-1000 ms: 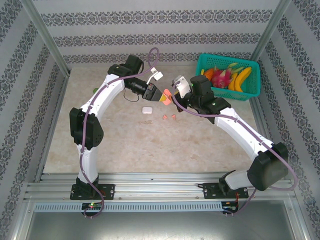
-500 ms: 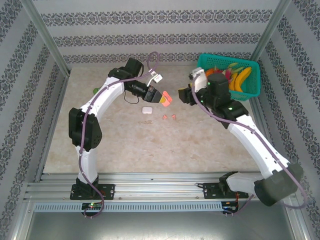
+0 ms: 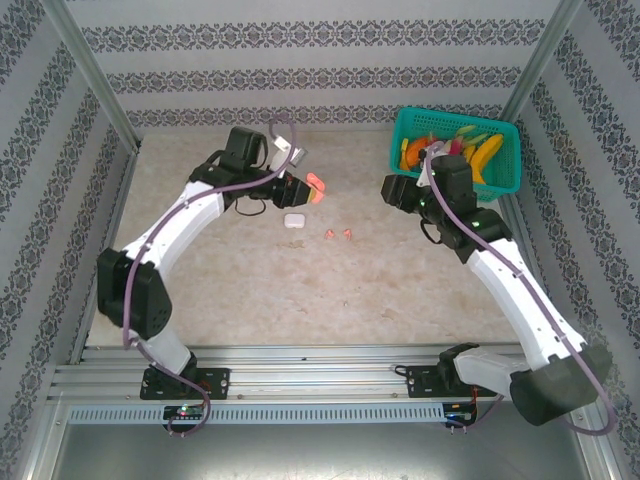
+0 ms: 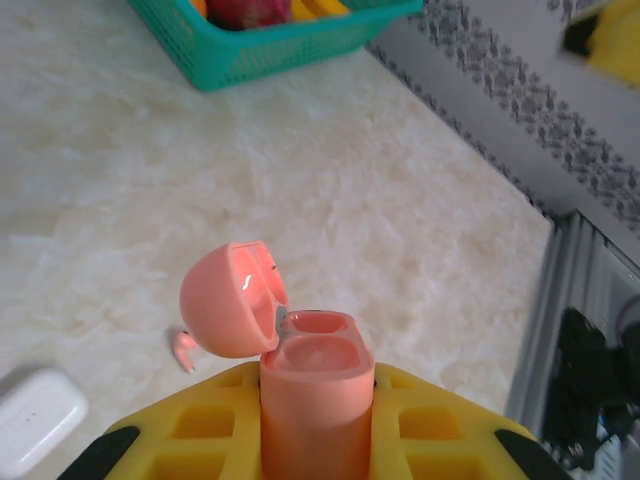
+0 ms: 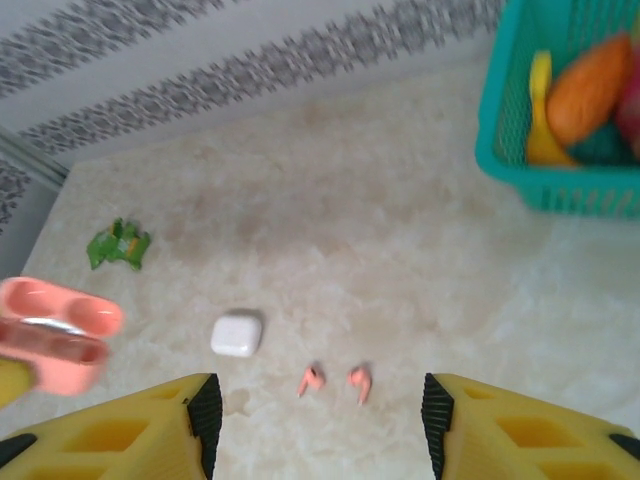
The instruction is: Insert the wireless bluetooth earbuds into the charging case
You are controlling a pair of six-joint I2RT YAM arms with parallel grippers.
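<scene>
Well below the parted right jaws lie two pink earbuds [image 5: 311, 380].

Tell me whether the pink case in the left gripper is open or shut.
Open: the pink case has its lid flipped back, both wells look bare; two pink earbuds lie on the table.

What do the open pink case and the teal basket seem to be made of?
Open pink pebble-shaped charging case: likely smooth moulded plastic, glossy highlight inside its lid. Teal lattice-walled basket: probably rigid plastic, from uniform colour and mesh walls.
</scene>
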